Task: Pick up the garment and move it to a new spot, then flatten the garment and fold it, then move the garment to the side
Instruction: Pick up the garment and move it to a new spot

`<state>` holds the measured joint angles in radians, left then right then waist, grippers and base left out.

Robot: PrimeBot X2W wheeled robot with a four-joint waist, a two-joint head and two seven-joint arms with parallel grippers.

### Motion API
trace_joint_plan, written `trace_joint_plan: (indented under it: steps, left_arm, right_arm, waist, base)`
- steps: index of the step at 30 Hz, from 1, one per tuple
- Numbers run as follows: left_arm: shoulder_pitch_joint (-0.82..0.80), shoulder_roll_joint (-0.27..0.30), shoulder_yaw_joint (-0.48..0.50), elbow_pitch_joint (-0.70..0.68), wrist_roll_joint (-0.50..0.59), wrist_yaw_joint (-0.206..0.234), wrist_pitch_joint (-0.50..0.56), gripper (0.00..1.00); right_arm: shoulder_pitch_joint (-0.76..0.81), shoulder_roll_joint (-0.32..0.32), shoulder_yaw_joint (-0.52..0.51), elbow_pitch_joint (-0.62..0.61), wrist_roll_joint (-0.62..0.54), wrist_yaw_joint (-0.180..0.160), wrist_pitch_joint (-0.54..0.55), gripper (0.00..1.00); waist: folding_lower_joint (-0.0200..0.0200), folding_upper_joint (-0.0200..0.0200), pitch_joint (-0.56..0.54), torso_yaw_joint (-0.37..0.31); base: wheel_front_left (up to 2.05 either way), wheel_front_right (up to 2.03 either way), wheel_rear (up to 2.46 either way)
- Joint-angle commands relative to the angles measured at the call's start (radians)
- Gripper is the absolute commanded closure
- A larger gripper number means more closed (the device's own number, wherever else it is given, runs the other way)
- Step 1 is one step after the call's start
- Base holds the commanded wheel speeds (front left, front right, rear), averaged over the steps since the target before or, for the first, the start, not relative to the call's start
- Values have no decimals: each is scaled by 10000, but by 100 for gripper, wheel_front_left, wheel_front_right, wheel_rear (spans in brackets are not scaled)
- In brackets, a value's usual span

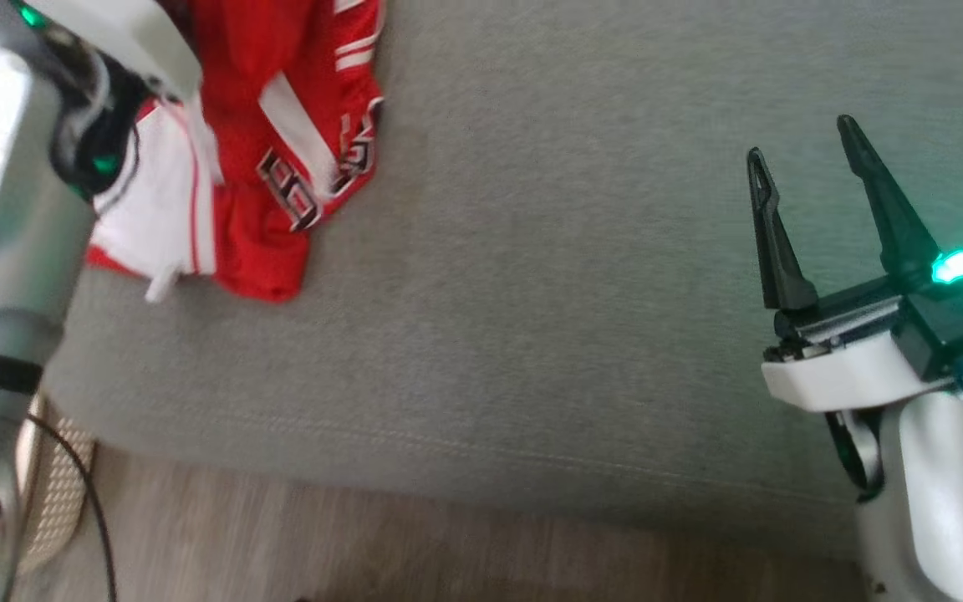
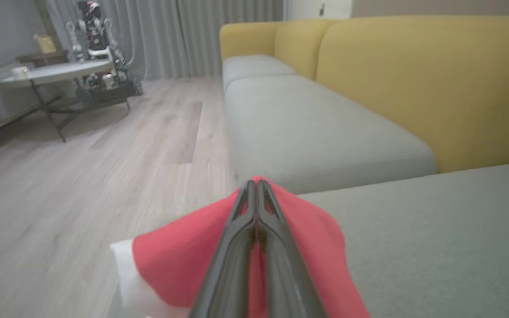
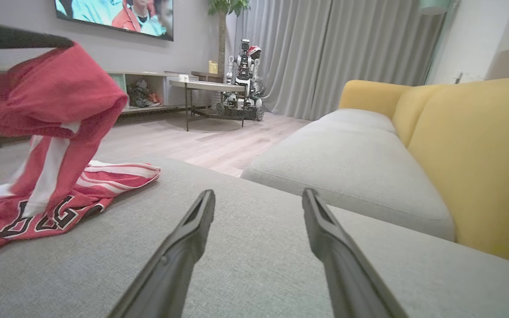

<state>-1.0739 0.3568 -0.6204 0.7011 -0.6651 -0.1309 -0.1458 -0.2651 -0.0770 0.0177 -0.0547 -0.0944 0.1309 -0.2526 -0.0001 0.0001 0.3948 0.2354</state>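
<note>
Head view: one red-and-white sports jersey (image 1: 281, 150) lies at the left end of the grey fabric sofa cushion (image 1: 548, 293); the right pincer (image 1: 799, 138) hovers over the cushion's right end, its two fingers apart. Left wrist view: the left pincer (image 2: 256, 183) is clamped on the jersey's red cloth. Right wrist view: one jersey end hangs lifted, the rest lies on the cushion.

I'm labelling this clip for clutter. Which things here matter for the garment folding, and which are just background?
Job: garment, left gripper clamped on it, open right gripper, grey seat cushion.
Background: coffee table, other robot, television, curtains.
</note>
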Motion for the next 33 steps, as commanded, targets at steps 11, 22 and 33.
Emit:
trace_joint_plan:
  steps: [11,22,33]
  left_arm:
    - [-1299,744,63,-2756,343,409,739,100]
    - [-1914,-23,-332,-3637,-153,633,2383,100]
    - [-1172,-184,-1490,-1804,642,581,2089,100]
  right_arm:
    - [37,264,368,-820,991,-2,-92,0]
    - [-169,266,467,-1314,2357,-2,-92,0]
    - [-368,267,611,-1568,3464,-2,-92,0]
  waist:
    - [1,-1,-923,-2893]
    - [1,-1,-178,-5674]
    - [1,-1,803,-7312]
  base:
    - [0,0,0]
    - [0,0,0]
    - [0,0,0]
